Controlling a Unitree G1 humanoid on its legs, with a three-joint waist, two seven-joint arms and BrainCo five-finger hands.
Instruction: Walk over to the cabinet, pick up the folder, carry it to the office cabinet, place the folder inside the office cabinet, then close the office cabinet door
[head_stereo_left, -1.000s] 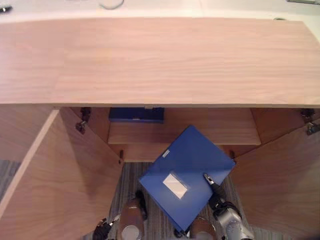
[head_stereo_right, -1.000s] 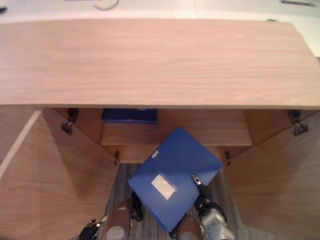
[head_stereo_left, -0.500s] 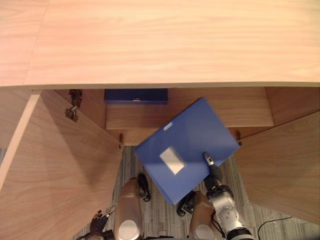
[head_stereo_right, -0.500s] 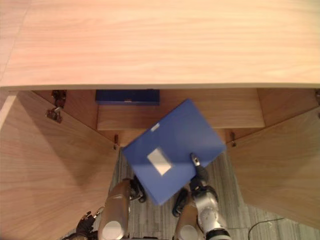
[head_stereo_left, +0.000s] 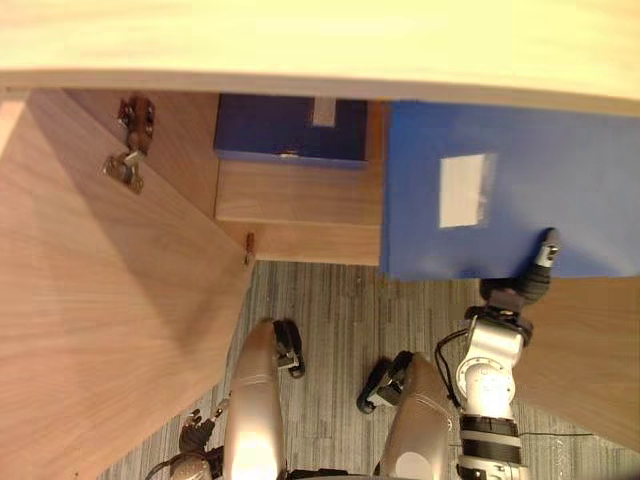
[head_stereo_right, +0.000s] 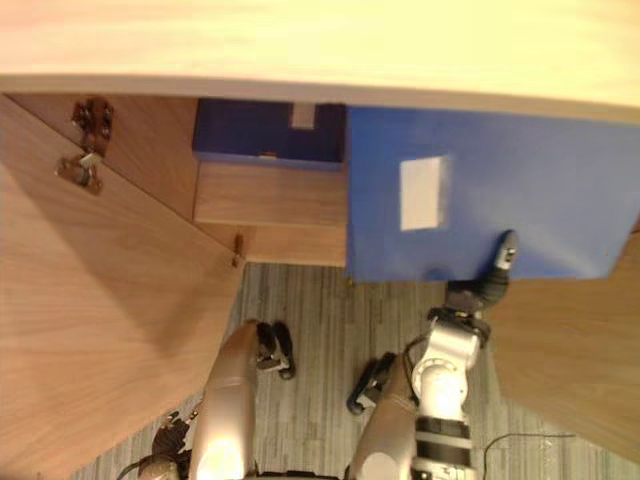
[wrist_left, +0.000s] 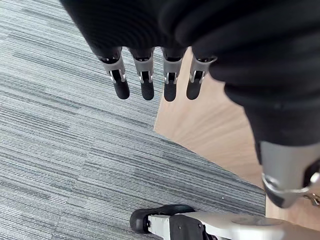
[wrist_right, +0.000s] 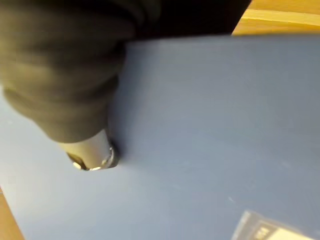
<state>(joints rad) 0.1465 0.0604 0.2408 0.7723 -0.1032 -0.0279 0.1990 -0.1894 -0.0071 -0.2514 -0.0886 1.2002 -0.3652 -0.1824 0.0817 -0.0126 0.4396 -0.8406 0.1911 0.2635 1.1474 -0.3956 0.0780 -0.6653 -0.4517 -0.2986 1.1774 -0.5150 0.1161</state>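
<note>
At the open front of the office cabinet (head_stereo_left: 300, 40), right of the middle, I see the blue folder (head_stereo_left: 500, 210) held flat with its white label (head_stereo_left: 465, 190) facing up; its far edge lies under the overhanging top and its left edge crosses the shelf near its middle; my right hand (head_stereo_left: 518, 290) grips it at the near edge, thumb (wrist_right: 92, 155) pressed on the cover, the rest hidden beneath; a darker blue file (head_stereo_left: 270, 128) sits at the shelf's back; my left hand (head_stereo_left: 195, 438) hangs low beside the open left door (head_stereo_left: 90, 300) over the grey carpet (head_stereo_left: 340, 320), fingers (wrist_left: 145, 87) straight, holding nothing.
</note>
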